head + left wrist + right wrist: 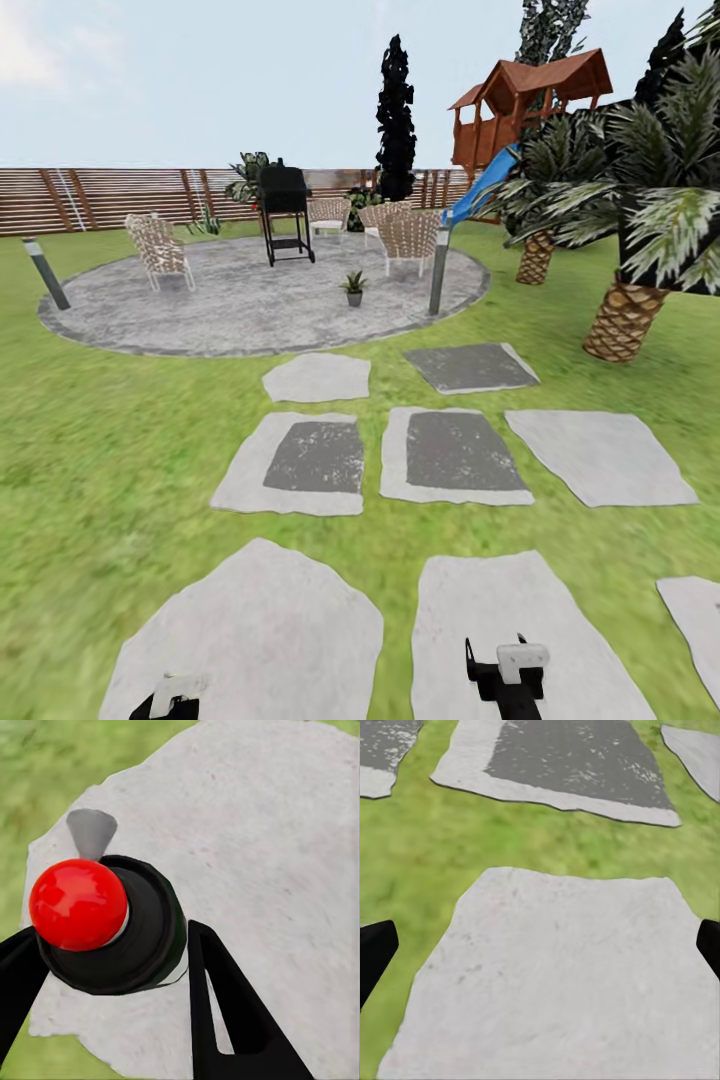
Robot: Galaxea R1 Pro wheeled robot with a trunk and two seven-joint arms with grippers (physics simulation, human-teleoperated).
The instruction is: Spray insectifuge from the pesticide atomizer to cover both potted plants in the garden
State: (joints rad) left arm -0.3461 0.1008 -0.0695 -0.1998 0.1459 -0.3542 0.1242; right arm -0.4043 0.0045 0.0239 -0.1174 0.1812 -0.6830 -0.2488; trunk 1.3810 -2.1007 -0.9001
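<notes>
The pesticide atomizer is in view. One small potted plant (353, 288) with pointed leaves stands in a grey pot on the round grey patio (230, 310) far ahead. My left gripper (165, 700) hangs low at the near edge of the head view, over a pale stepping stone (250, 630). In the left wrist view the left gripper (112, 930) is closed around the atomizer, its black fingers (225, 1020) on either side, with a red knob on a black disc (79, 904) seen between them. My right gripper (497, 672) (547, 937) is open and empty above another stone (562, 975).
Grey bollard lamps (46, 272) (438, 268) stand at the patio's rim. Wicker chairs (157, 250) and a black grill (285, 212) sit on the patio. Palms (625, 250) crowd the right. A brown slatted fence (110, 198) closes the back. Stepping stones (455, 455) cross the lawn.
</notes>
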